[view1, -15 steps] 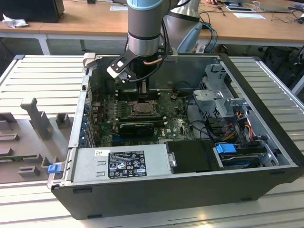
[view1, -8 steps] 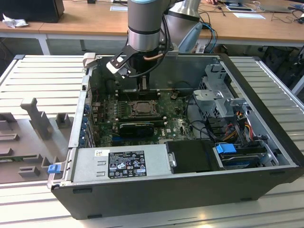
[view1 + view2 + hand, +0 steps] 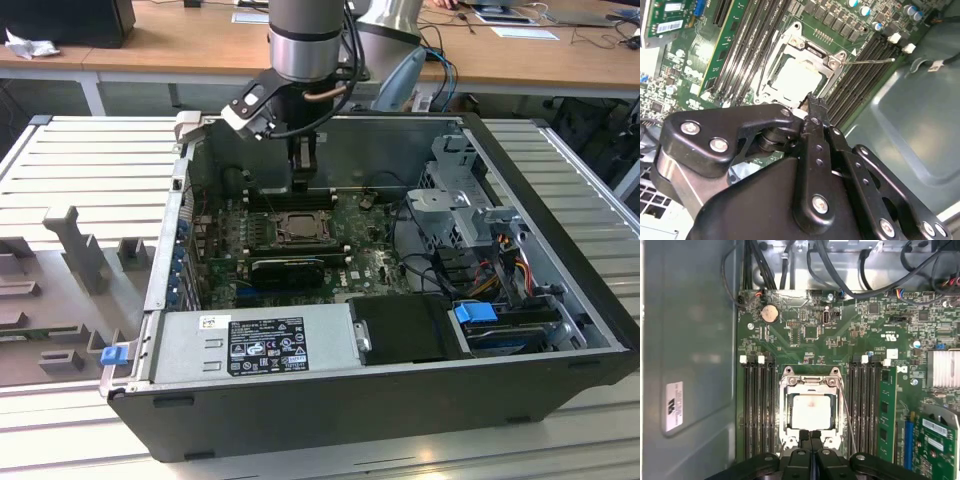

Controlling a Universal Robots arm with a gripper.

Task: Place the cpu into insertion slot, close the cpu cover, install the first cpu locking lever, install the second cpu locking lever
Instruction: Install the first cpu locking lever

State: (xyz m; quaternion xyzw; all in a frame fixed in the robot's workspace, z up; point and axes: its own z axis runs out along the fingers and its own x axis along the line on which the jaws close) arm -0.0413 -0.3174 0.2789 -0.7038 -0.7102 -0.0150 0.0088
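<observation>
The cpu [image 3: 811,411] lies flat in the insertion slot [image 3: 298,228], its pale top showing through the window of the cpu cover [image 3: 786,405]. The cover's silvery frame [image 3: 832,65] lies down around the chip. A thin locking lever [image 3: 849,420] runs along one side of the socket, and in the second wrist view it [image 3: 870,61] sticks out over the memory slots. A dark wire lever [image 3: 761,65] follows the opposite side. My gripper [image 3: 810,436] is shut with nothing between its fingers. Its tips [image 3: 811,102] hang just over the socket's edge, and the gripper [image 3: 303,180] points straight down into the case.
Black memory slots [image 3: 756,410] flank the socket on both sides, with a green card [image 3: 887,410] and a finned heat sink [image 3: 943,368] beyond. The grey case wall [image 3: 690,340] is close by. The power supply [image 3: 265,340], drive cage [image 3: 460,200] and cables [image 3: 420,240] fill the case's other parts.
</observation>
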